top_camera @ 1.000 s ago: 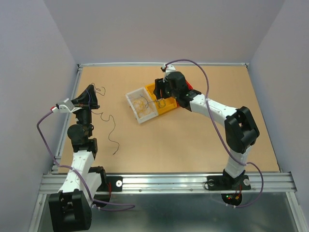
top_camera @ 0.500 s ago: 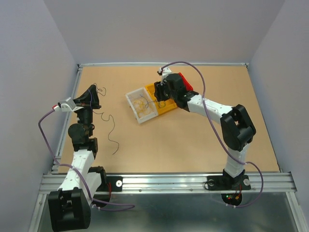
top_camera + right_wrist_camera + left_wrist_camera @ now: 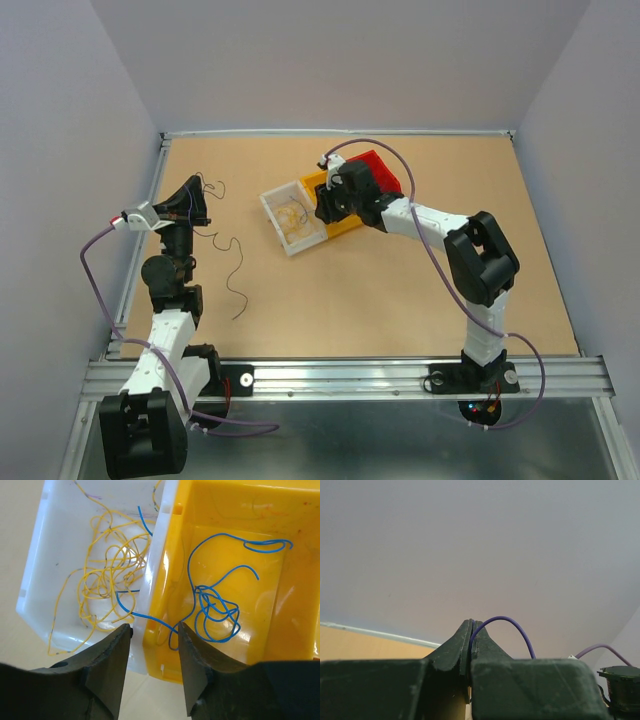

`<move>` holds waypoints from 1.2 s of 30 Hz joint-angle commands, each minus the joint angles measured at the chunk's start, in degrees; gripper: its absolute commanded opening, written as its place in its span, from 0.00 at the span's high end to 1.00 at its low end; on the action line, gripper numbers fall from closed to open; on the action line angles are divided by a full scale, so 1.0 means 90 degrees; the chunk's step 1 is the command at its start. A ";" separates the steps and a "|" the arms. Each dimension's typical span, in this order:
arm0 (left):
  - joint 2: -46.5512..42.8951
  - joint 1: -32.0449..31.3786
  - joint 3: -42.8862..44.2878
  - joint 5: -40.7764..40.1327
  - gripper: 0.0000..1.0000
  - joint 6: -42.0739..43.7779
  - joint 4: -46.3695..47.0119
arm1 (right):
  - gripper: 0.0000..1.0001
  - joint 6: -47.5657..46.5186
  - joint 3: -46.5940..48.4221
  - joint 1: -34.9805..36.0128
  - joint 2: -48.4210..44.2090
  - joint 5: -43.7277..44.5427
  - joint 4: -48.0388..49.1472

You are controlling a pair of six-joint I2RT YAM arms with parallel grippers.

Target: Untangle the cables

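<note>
Left wrist view: the left tool [image 3: 471, 624] is pinched tight on a thin purple cable [image 3: 505, 618], which rises from between the fingertips, arcs over and drops to the right. From the top external view this tool hangs raised over the left side of the table [image 3: 350, 300], and a dark loose cable [image 3: 233, 272] lies in a wavy line on the board just to its right.

Right wrist view: the right tool [image 3: 152, 630] hovers with its jaws parted – a clear gap between the fingers – above the spot where the white bin [image 3: 36, 565] and the yellow bin [image 3: 300, 555] stand touching. The yellow cables [image 3: 107, 570] lie in a loose tangle inside the white bin. The blue cables [image 3: 215, 607] lie looped in the yellow bin, and one blue strand runs out of the white bin, over both rims, and passes under the gap between the fingers – whether a finger touches it, I cannot tell.

A red bin [image 3: 378, 168] sits to the right of the yellow one.
</note>
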 commanded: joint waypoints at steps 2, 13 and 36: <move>-0.0042 -0.0031 0.0015 0.0069 1.00 0.0134 0.0455 | 0.63 -0.0045 0.0327 0.0040 0.0145 -0.0145 -0.0095; 0.0007 -0.0060 0.0034 0.0059 1.00 0.0183 0.0465 | 1.00 0.0024 0.0346 0.0050 0.0107 -0.0097 -0.0085; 0.0046 -0.0090 0.0044 0.0069 1.00 0.0232 0.0465 | 1.00 0.0774 -0.0981 -0.0106 -0.1378 0.1329 0.1281</move>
